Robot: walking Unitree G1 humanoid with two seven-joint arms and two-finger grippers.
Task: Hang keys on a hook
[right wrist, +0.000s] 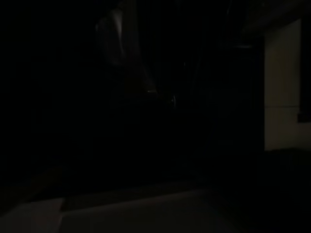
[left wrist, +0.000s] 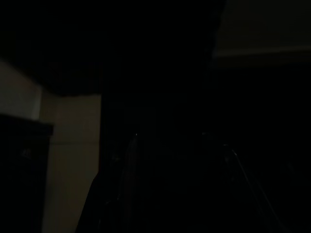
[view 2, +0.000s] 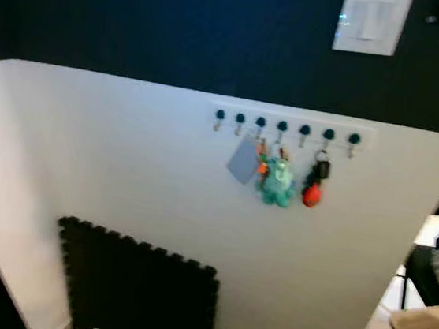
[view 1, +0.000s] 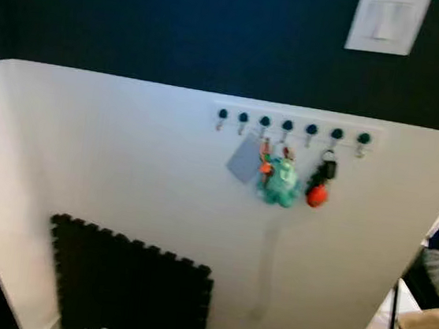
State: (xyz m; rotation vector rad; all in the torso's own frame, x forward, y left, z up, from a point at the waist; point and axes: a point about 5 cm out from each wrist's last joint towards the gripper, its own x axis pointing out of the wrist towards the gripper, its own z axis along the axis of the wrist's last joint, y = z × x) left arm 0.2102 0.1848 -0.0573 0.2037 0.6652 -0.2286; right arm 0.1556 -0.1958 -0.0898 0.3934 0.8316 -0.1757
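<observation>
- Left eye view: a white rail of seven teal-knobbed hooks (view 1: 291, 127) is mounted along the white wall panel's top edge.
- Black keys with a red fob (view 1: 319, 184) are seen hanging near the rail's right end.
- A teal plush keyring (view 1: 280, 181) and a grey card (view 1: 245, 159) hang beside them.
- A black foam mat (view 1: 130, 289) leans at the panel's lower edge; nothing is seen to obstruct.
- Wrist views are dark; the state of either gripper cannot be told.

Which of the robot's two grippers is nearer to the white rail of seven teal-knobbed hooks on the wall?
Cannot tell. The white rail is on the white wall ahead; the left and right wrist views are too dark to place either gripper relative to it.
</observation>
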